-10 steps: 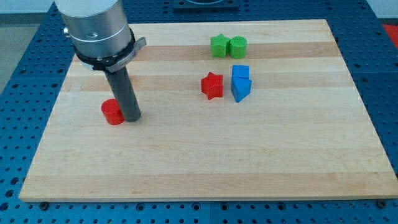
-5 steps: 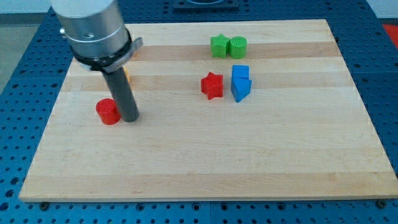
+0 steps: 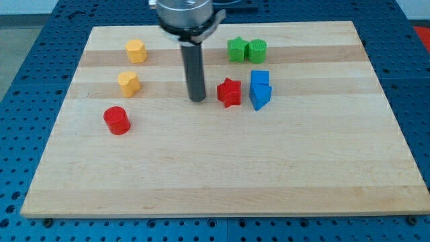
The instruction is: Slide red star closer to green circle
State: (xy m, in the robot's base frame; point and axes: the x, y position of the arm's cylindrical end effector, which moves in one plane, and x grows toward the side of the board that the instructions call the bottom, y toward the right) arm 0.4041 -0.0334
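Closing in: my tip (image 3: 197, 99) sits just beside the red star (image 3: 229, 92), at its 9 o'clock, with a thin strip of board showing between them.
Tool state: I run a plain rod, so nothing opens, closes or clamps on any block.
Red star: near the board's middle, at about 7 o'clock from the green circle (image 3: 256, 50), apart from it.
Green circle: touching the green star (image 3: 236, 49) at its 3 o'clock.
Neighbours: two blue blocks (image 3: 260, 89) stand just at the star's 3 o'clock (the lower one looks wedge-shaped).
Done: I judge only the approach finished; the star looks unpushed.
Left: the whole push toward 1 o'clock, for which I would want my tip nearer the star's 7 o'clock.
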